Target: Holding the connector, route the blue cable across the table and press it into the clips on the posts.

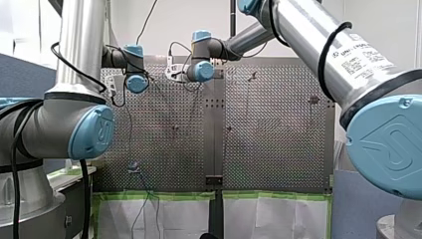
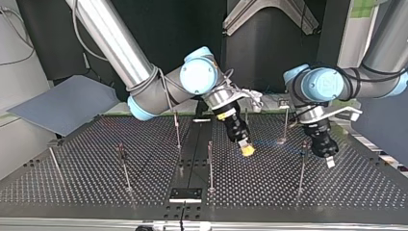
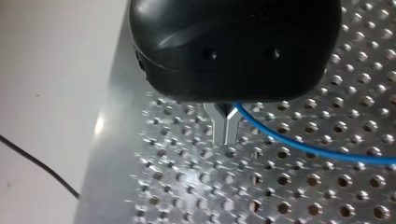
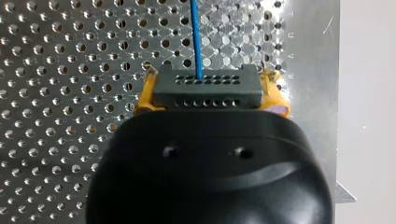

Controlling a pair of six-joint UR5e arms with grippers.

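Note:
A dark connector [image 4: 205,83] with rows of small holes is clamped between the yellow pads of my right gripper [image 4: 211,95], high above the perforated table. The blue cable [image 4: 196,37] leaves the connector and runs straight ahead over the plate. In the top view my right gripper [image 2: 247,150] hangs near the middle and my left gripper [image 2: 330,161] hangs to its right. The metal fingers of my left gripper [image 3: 225,128] are shut, and the blue cable [image 3: 303,147] comes out from between them and trails off to one side.
Several thin upright posts stand on the perforated table [image 2: 72,187]: one [image 2: 210,163] just in front of my right gripper, one [image 2: 301,168] beside my left gripper, others [image 2: 124,163] further to the top view's left. A black plate [image 2: 185,194] lies at that view's near edge.

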